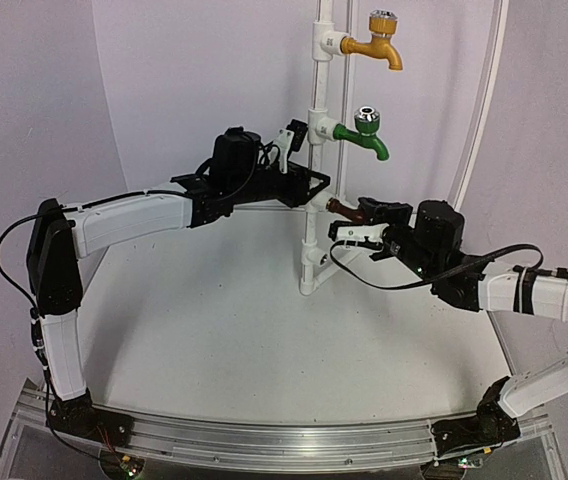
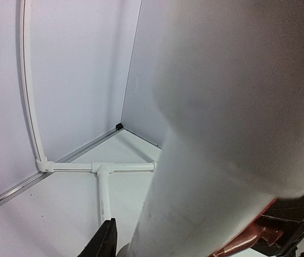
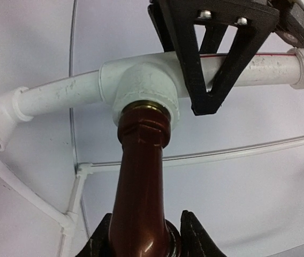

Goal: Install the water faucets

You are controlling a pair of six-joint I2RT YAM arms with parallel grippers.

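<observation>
At the stand's third socket down, at 3 o'clock of the upright pipe, the brown faucet has its threaded end in the white tee. The right gripper is closed on the faucet body, its fingers pressed to either flank in the wrist view. The left gripper clamps the stand from 9 o'clock, just above that tee. The green faucet is seated in the socket at 12 o'clock of the brown one, cap up and spout down. The yellow faucet is higher again.

The step in hand looks to be screwing the brown faucet home. To do it well, the right wrist should roll about the faucet's own axis, square to the socket mouth, so the thread does not cross. The left arm should hold the stand firm against the twist. The last turn should leave the spout down, like the green one.

A thin brass ring shows at the socket mouth, but how deep the thread sits cannot be told. The brown faucet's cap and spout tip are cut off at 6 o'clock of the right wrist view. The left wrist view is mostly blurred pipe, so the left pads' contact is hidden.
</observation>
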